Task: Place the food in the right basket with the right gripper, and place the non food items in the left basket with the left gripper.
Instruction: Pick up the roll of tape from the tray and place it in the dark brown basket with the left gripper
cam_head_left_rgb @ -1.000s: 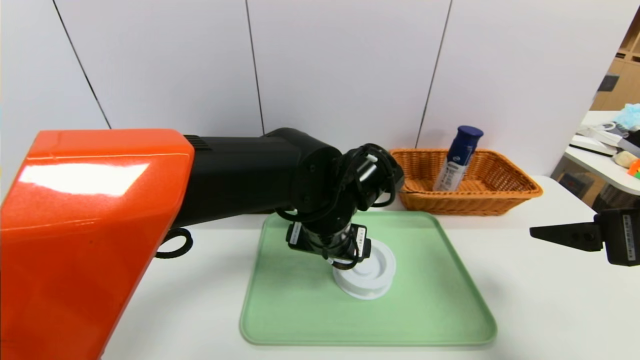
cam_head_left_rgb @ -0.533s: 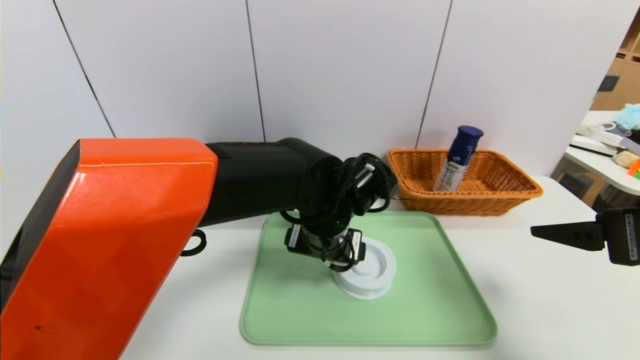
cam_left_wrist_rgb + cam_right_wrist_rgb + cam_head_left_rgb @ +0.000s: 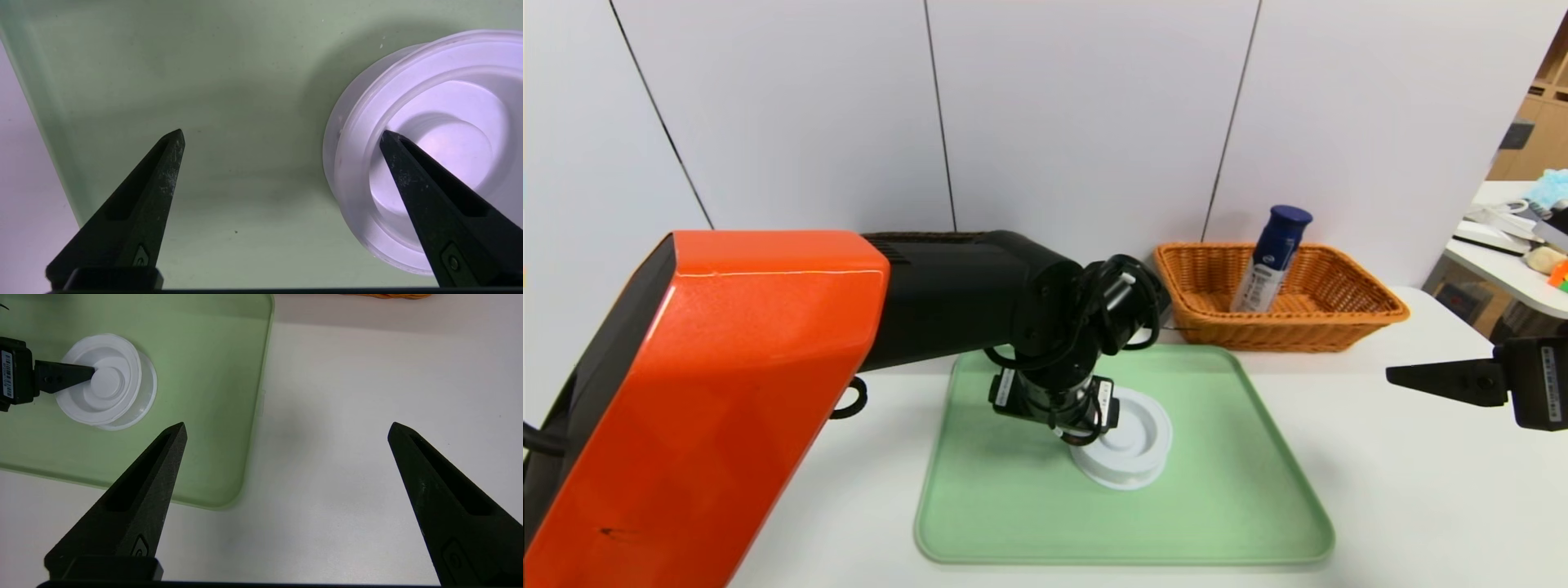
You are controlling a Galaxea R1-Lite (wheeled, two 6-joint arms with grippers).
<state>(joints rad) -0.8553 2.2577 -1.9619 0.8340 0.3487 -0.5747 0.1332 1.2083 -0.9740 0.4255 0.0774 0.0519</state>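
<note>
On our bench's green tray (image 3: 1225, 498), the white container (image 3: 433, 122) sits under one of our left gripper's (image 3: 282, 136) spread fingers (image 3: 412, 179), the other over bare tray.

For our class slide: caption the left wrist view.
Open left hand straddling the white container's rim on the green tray.

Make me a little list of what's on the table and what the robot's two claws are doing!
tray: green tray on the white table
round container: white, ringed, on the tray
left gripper: open, one finger over the container, the other over bare tray
bottle: navy cap, white body, leaning in the orange basket
orange basket: behind the tray, to the right
right gripper: open, off to the right above bare table, holding nothing
dark basket: hidden from view
</note>
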